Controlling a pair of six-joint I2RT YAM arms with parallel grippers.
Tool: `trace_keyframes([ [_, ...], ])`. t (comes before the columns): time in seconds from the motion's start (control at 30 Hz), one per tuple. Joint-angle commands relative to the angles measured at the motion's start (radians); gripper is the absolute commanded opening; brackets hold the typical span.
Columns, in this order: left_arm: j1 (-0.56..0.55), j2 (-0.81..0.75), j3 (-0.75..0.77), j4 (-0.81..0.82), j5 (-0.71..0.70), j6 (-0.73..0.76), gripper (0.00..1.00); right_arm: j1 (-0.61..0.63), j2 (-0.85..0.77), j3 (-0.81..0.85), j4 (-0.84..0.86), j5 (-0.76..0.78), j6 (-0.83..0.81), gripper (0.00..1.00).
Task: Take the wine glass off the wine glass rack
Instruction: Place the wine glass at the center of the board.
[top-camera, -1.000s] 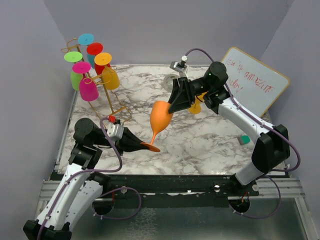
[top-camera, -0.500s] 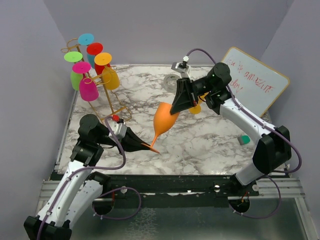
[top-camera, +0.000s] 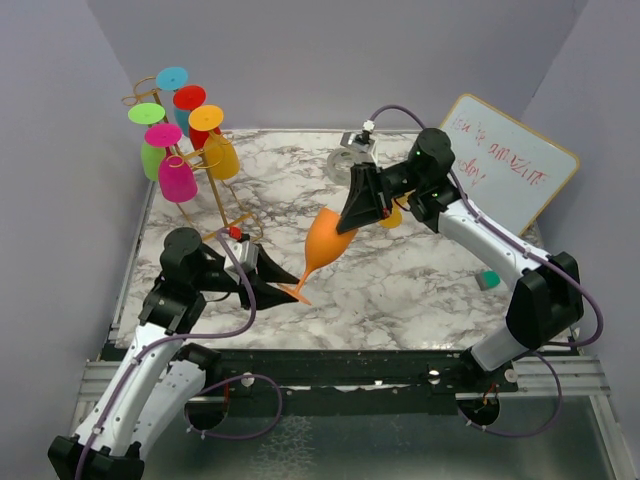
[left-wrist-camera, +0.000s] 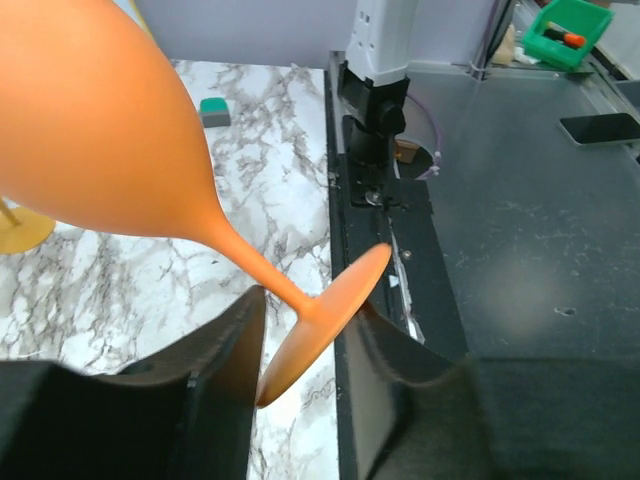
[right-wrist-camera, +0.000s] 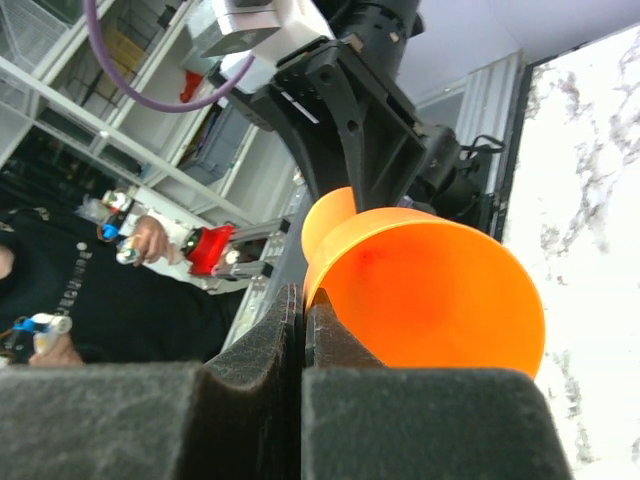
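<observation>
Right claw (top-camera: 348, 218) is clenched on the rim of the matte orange wine glass (top-camera: 323, 240), holding it tilted above the white marbled desk (top-camera: 430, 285), well apart from the thin gold wire wine glass rack (top-camera: 222, 200). Left claw (top-camera: 283, 290) stands released, its jaws apart on either side of the glass's round foot. Five coloured glasses (top-camera: 177, 180) hang on the rack at the desk's far left corner.

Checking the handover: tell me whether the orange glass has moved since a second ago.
Yes, slightly: the orange glass has tipped rightward, bowl away from the wine glass rack; its foot barely shifted.
</observation>
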Motion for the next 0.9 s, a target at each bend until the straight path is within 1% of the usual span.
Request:
trace_keyframes([
  [0.0, -0.002, -0.038, 0.01, -0.065, -0.089, 0.03, 0.45, 0.004, 0.008, 0.078, -0.423, 0.093, -0.369, 0.01],
  [0.07, -0.001, -0.056, 0.005, -0.073, -0.104, 0.011, 0.48, 0.004, 0.013, 0.11, -0.575, 0.132, -0.481, 0.01],
  [0.1, -0.002, -0.066, 0.005, -0.075, -0.112, -0.001, 0.58, 0.005, 0.012, 0.119, -0.627, 0.155, -0.521, 0.01],
  [0.13, -0.002, -0.08, 0.005, -0.077, -0.12, -0.009, 0.63, 0.004, 0.012, 0.128, -0.666, 0.174, -0.552, 0.01],
  [0.2, -0.001, -0.11, 0.011, -0.091, -0.142, -0.005, 0.79, 0.005, 0.011, 0.134, -0.715, 0.211, -0.589, 0.01],
  [0.27, -0.001, -0.141, 0.012, -0.096, -0.187, -0.015, 0.9, 0.006, 0.005, 0.133, -0.747, 0.25, -0.617, 0.01],
  [0.33, 0.0, -0.158, 0.009, -0.098, -0.246, -0.039, 0.96, 0.006, 0.001, 0.13, -0.769, 0.283, -0.637, 0.0],
  [0.5, 0.0, -0.132, 0.007, -0.114, -0.311, -0.097, 0.97, 0.009, -0.005, 0.131, -0.82, 0.364, -0.67, 0.01],
  [0.6, -0.001, -0.096, 0.022, -0.131, -0.354, -0.117, 0.98, 0.017, -0.005, 0.147, -0.883, 0.423, -0.716, 0.01],
  [0.73, 0.0, -0.067, 0.05, -0.152, -0.397, -0.111, 0.99, 0.033, -0.008, 0.183, -0.989, 0.557, -0.785, 0.01],
  [0.77, -0.001, -0.068, 0.052, -0.154, -0.43, -0.113, 0.99, 0.036, -0.01, 0.192, -1.014, 0.603, -0.795, 0.01],
  [0.87, -0.001, -0.097, 0.041, -0.154, -0.589, -0.134, 0.99, 0.042, -0.02, 0.216, -1.056, 0.738, -0.803, 0.01],
])
